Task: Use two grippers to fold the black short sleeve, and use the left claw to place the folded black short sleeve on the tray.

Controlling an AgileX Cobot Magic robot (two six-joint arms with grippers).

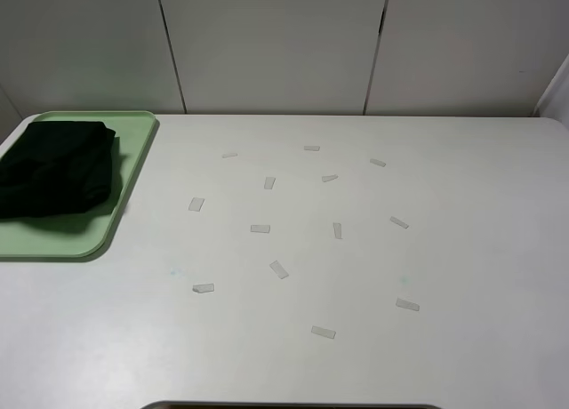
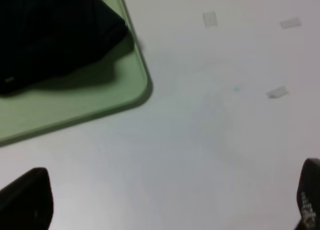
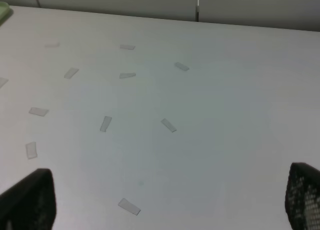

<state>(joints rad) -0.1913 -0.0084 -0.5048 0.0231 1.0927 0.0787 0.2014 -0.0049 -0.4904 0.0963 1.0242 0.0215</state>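
The left claw (image 2: 165, 200) fills the near edge of the left wrist view: its two dark fingertips (image 2: 27, 197) stand far apart at opposite sides of the frame, released, with nothing between them but bare table (image 2: 200, 140). It hangs over the table just off the near corner of the tray (image 2: 75, 107).

The right claw (image 3: 165, 202) shows the same condition in the right wrist view: both dark fingertips (image 3: 30, 200) are spread wide, released, grasping nothing, above the tape-marked part of the table.

Neither claw appears in the exterior high view.

The black short sleeve (image 1: 58, 169) lies folded on the tray (image 1: 133, 169), a light-green rectangle at the far left of the table (image 1: 444, 249). The tray's long axis runs from the near side toward the back wall. The folded garment is a compact, roughly square bundle covering the tray's left and rear portion; its long axis cannot be determined. Bare green surface remains along the right rim and the near end.

Short pale tape strips (image 1: 260, 228) are scattered over the table's centre, well apart from the tray.
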